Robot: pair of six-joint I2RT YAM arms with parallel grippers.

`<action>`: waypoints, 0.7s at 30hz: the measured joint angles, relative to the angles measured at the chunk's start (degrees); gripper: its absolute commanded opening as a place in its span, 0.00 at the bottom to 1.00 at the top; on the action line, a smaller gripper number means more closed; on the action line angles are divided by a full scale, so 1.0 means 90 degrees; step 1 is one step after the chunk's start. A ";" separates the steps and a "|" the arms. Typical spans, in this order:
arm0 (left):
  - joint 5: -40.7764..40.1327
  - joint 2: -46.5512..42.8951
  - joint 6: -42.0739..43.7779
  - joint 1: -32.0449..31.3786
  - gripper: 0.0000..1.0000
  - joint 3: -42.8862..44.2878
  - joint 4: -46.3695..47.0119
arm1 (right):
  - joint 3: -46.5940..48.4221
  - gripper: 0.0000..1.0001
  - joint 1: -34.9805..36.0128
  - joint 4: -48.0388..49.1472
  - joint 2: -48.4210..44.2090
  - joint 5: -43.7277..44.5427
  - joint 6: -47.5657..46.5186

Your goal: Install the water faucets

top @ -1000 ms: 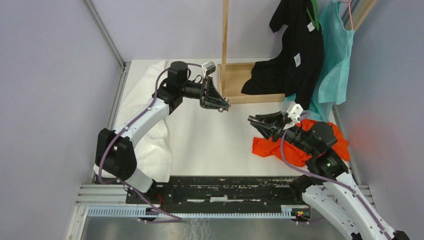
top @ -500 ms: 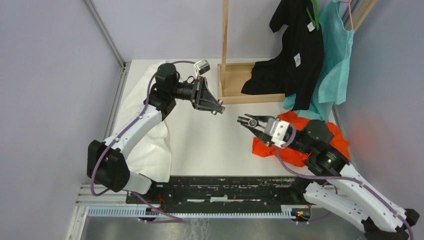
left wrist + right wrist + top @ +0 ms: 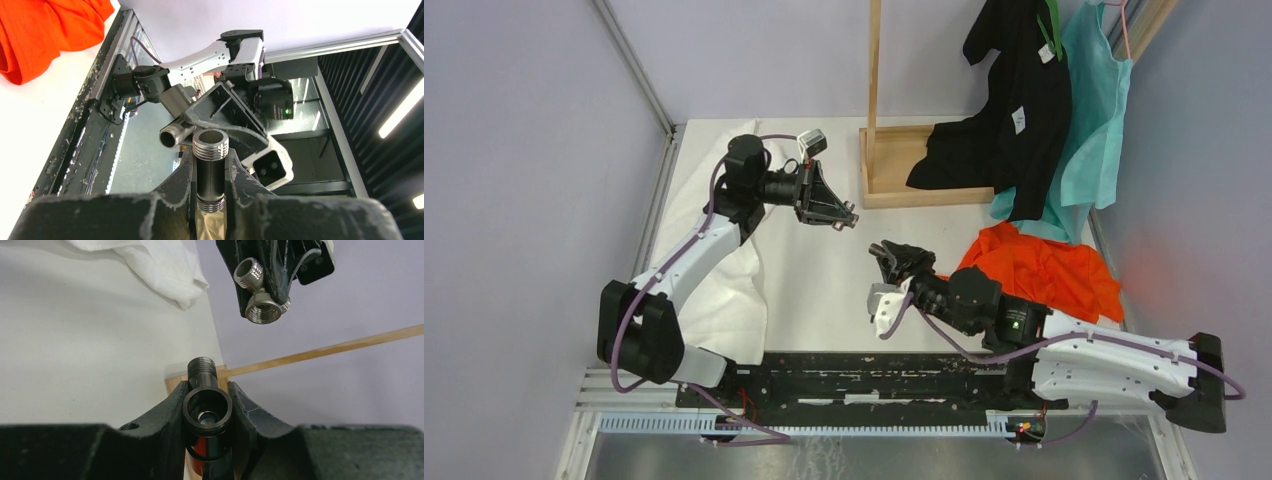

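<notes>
Both grippers hold parts of the water faucets above the table's middle. My left gripper [image 3: 844,217] [image 3: 210,157] is shut on a dark T-shaped fitting [image 3: 210,172] with silver threaded ends; the right wrist view shows this fitting [image 3: 260,295] high up, its open ends facing the camera. My right gripper [image 3: 890,253] [image 3: 206,390] is shut on a dark fitting [image 3: 206,411] with an open round socket and a threaded stub [image 3: 201,367]. In the left wrist view that fitting's mouth [image 3: 170,137] sits just beyond the left one. The two parts are close but apart.
A white cloth [image 3: 724,270] lies under the left arm. An orange cloth [image 3: 1044,270] lies at the right. A wooden stand [image 3: 894,170] with an upright post is at the back, with black [image 3: 1014,110] and teal [image 3: 1094,120] garments hanging beside it.
The right arm has swung left and stretched out well above the table, its wrist rolled over. The left gripper has drawn back to the left. Both still hold their fittings.
</notes>
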 measured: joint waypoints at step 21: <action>-0.1078 0.0109 0.2705 -0.0005 0.03 0.0175 -0.4099 | -0.0612 0.01 0.0442 0.0342 0.0119 0.0117 -0.0648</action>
